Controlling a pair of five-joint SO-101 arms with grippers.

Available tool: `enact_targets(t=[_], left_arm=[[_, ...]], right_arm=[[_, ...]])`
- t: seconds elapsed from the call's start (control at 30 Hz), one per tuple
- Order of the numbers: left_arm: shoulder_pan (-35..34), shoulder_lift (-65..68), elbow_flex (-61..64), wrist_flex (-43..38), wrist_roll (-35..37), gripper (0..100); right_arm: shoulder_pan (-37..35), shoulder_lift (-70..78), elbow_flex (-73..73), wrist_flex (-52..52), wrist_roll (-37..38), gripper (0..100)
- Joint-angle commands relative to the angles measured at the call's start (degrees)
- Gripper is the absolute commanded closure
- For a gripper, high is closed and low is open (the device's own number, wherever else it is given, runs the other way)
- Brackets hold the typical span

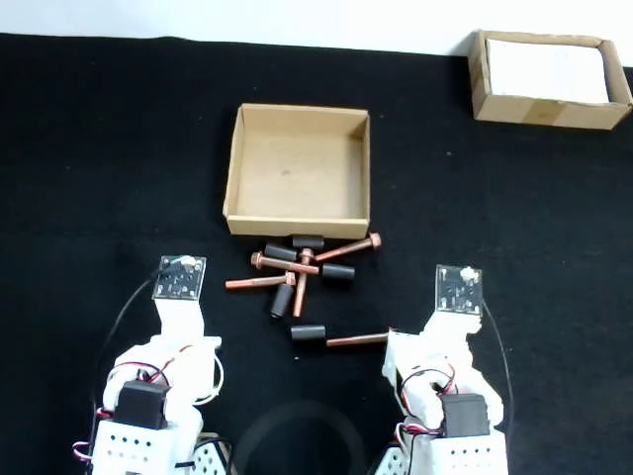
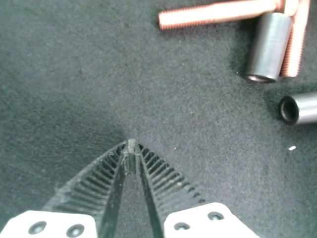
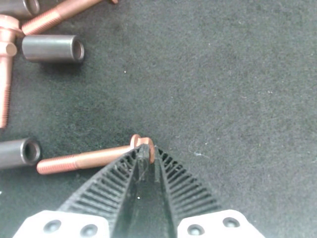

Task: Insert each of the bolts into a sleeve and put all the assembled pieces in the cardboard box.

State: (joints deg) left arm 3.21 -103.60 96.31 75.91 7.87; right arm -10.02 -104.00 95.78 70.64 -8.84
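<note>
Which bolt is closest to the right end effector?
The lone bolt apart from the pile, its head at the right end effector; the others lie by the box.

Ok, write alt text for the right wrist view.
The right gripper, shut, has its tips at the head of a copper bolt on black cloth. A dark sleeve lies by its threaded end; another sleeve and more bolts lie beyond.

Overhead, two close wrist views; shared bolts [image 1: 346,247]
</note>
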Motion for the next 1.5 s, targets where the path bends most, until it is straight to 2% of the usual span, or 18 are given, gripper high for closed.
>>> enact_targets(t=[0.0,0.2,0.33,0.53,0.73,0.8,0.97,1.23,1.47], left_arm=[[0.5,-0.3,-2.2,0.0,-0.1,99],[0.5,-0.3,-14.4,-3.6,-0.1,99],[0.5,-0.2,-27.9,-2.7,-0.1,99],[0.5,5.7,-48.3,12.6,-0.1,99],[0.5,30.4,-72.1,24.5,0.0,99],[0.5,36.9,-77.1,25.5,0.0,99],[0.8,41.4,-77.2,25.4,0.0,99],[0.9,50.6,-65.0,25.4,0.3,99],[0.9,53.2,-65.7,25.3,0.4,99]], right_arm=[[0.6,-0.4,7.6,0.4,0.4,98.4],[0.6,-0.4,7.6,0.4,0.4,98.4],[0.6,-0.4,7.6,0.4,0.4,98.4],[0.6,-0.4,7.6,0.4,0.4,98.4],[0.6,-0.4,7.6,0.4,0.4,98.4],[0.6,-0.4,7.6,0.4,0.4,98.4],[0.6,-0.4,7.6,0.4,0.4,98.4],[0.6,-0.4,7.6,0.4,0.4,98.4],[0.6,-0.4,7.6,0.4,0.4,98.4]])
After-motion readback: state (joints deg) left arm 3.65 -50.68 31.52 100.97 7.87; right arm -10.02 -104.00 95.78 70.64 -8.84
